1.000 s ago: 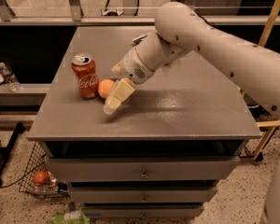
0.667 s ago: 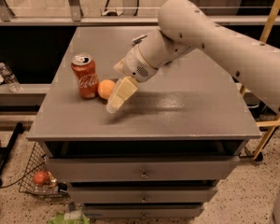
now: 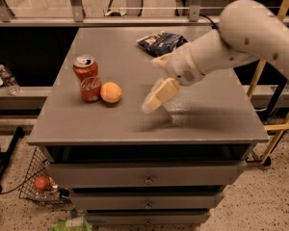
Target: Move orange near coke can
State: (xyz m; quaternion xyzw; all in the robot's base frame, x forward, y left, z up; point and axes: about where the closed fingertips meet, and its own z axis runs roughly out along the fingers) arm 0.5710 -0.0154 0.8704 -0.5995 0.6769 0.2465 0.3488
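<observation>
The orange (image 3: 111, 92) sits on the grey table top (image 3: 135, 124), touching or nearly touching the right side of the red coke can (image 3: 87, 78), which stands upright at the table's left. My gripper (image 3: 156, 98) hangs above the table to the right of the orange, clear of it and holding nothing. The white arm reaches in from the upper right.
A dark blue snack bag (image 3: 161, 42) lies at the back of the table behind the arm. A wire basket with a reddish fruit (image 3: 41, 183) stands on the floor at the lower left. A water bottle (image 3: 8, 79) lies on the left ledge. Drawers front the table.
The gripper has drawn back to the right and upward, away from the orange. The orange stays beside the can. The snack bag now shows behind the arm.
</observation>
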